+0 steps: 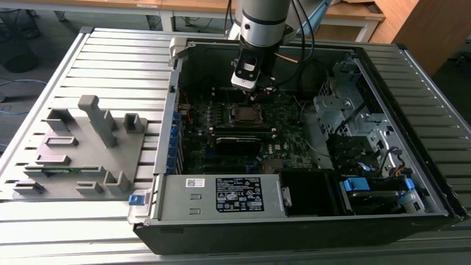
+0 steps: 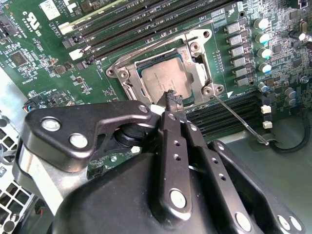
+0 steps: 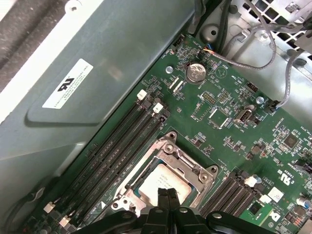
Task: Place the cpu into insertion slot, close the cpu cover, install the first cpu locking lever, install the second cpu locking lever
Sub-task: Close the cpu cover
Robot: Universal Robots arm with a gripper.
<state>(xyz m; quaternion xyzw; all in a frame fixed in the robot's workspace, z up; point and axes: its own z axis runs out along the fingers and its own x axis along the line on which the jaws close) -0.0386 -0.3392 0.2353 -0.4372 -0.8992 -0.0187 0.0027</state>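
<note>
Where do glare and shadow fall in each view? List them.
Exterior view: the ribbed table is brightly lit, while the motherboard lies in shade. Second wrist view: glare washes the cpu top, and highlights streak the dark gripper. First wrist view: a soft sheen lies on the case wall, and the cpu reflects pale light.

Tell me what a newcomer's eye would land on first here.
The shut black hand poised just over the grey cpu inside its silver cpu cover, in the second wrist view. In the exterior view, the opened computer case on a slatted table.
</note>
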